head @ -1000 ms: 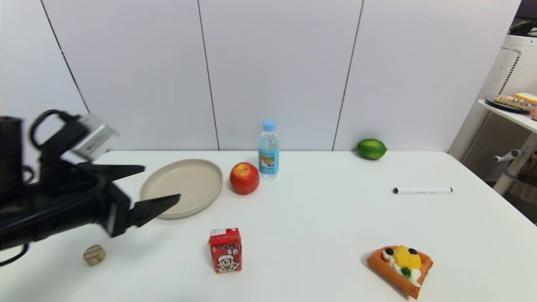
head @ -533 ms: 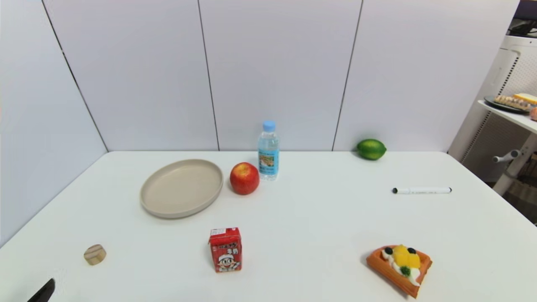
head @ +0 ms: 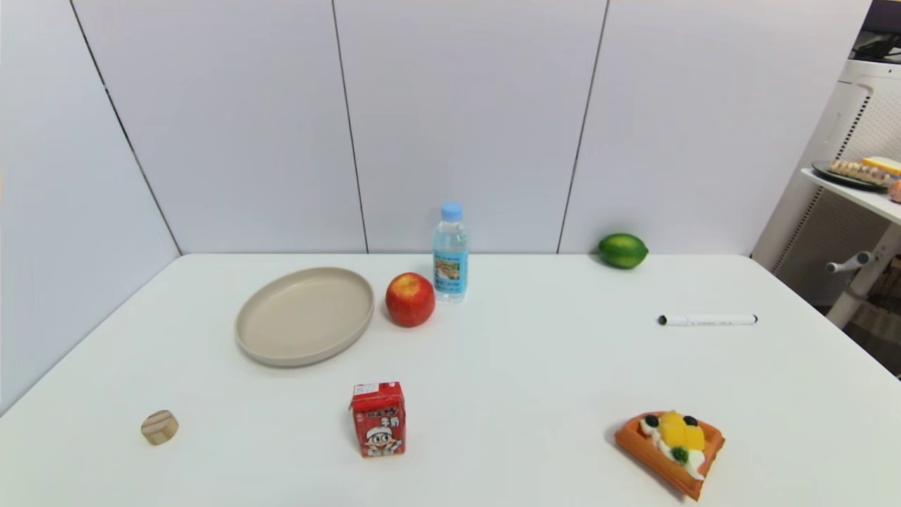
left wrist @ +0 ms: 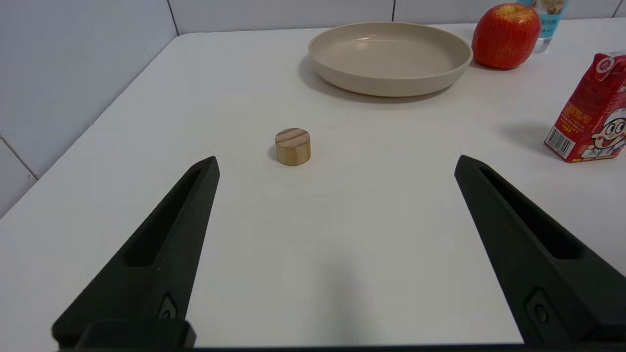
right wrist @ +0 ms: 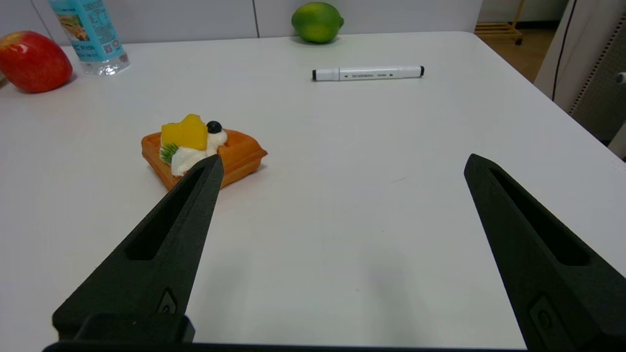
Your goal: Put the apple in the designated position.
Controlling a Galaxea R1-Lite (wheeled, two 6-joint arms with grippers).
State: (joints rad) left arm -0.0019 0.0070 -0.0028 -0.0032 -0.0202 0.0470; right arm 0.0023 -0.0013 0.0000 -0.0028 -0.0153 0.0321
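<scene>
Apple (head: pixel 410 299) sits centre-left of head view between plate (head: pixel 304 315) and bottle (head: pixel 450 252) on the surface, well apart from left tool (left wrist: pixel 337 168) and right tool (right wrist: pixel 342 166), both wide open, empty.

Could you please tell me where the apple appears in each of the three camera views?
Head view: the apple sits between plate and water bottle.
Left wrist view: apple beside the plate.
Right wrist view: apple beside the bottle.
Shared landmark: the water bottle.
</scene>
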